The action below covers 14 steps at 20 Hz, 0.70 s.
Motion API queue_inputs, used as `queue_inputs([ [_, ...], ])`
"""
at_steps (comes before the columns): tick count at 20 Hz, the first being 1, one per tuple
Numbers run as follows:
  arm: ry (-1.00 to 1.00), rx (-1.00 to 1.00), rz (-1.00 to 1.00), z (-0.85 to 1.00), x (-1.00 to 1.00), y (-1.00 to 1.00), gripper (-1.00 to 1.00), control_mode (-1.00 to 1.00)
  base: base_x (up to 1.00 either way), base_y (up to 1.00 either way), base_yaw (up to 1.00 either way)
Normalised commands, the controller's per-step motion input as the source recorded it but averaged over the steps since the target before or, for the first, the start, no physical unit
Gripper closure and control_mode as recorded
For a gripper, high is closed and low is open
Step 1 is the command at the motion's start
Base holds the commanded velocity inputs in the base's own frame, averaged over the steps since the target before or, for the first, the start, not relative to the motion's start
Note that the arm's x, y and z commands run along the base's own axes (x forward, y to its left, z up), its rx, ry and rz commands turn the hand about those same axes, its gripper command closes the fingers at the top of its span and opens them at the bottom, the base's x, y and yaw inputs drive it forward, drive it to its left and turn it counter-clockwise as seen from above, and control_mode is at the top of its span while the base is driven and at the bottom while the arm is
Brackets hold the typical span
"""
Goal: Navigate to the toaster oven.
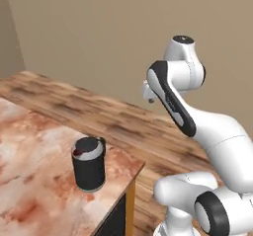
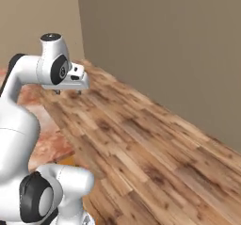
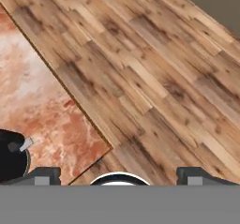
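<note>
The toaster oven is out of view. My gripper (image 2: 68, 92) hangs high over the wooden floor (image 2: 141, 144), pointing down, just past the corner of a reddish marble counter (image 1: 34, 180). In the hand view the gripper (image 3: 119, 176) is open, its two dark fingertips (image 3: 47, 175) stand far apart with nothing between them, and the floor lies below.
A black cylindrical container with a grey lid (image 1: 89, 163) stands near the counter's corner; its top (image 3: 11, 155) also appears in the hand view. Beige walls (image 2: 164, 45) close the room ahead and to the right. Open wooden floor stretches between counter and walls.
</note>
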Motion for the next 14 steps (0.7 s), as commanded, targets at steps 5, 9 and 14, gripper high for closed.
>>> queue_inputs([
  [5, 0.0, 0.0, 0.0, 0.0, 0.0, 0.0, -1.0, 1.0, -0.19, 0.0, -0.75],
  [9, 0.0, 0.0, 0.0, 0.0, 0.0, 0.0, -1.0, 1.0, -0.08, 0.0, -0.87],
  [14, 0.0, 0.0, 0.0, 0.0, 0.0, 0.0, -1.0, 1.0, -0.09, 0.0, -0.89],
])
